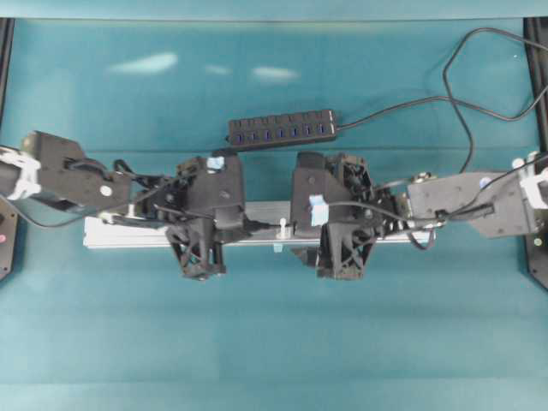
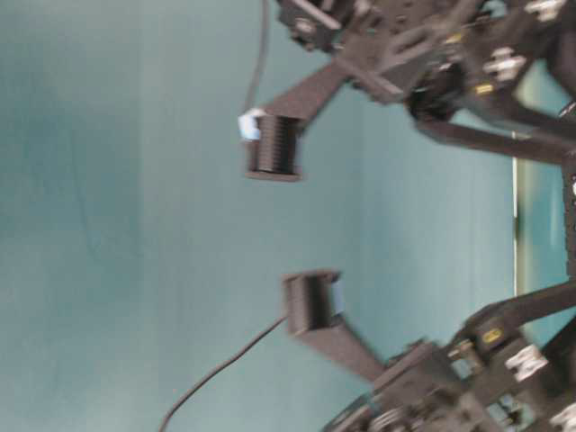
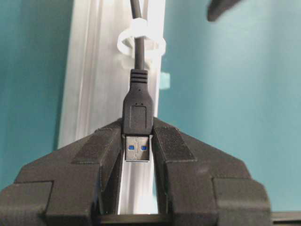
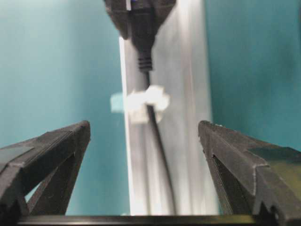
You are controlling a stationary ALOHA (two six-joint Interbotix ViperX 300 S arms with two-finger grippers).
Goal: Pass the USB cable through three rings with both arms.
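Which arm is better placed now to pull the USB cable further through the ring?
Probably the left: the left gripper is shut on the USB cable by its plug, already past a white ring. The right gripper hangs open, holding nothing.

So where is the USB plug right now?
In the left wrist view the USB plug sits clamped in the left gripper jaws, over the silver rail, its cable running back through a white ring.
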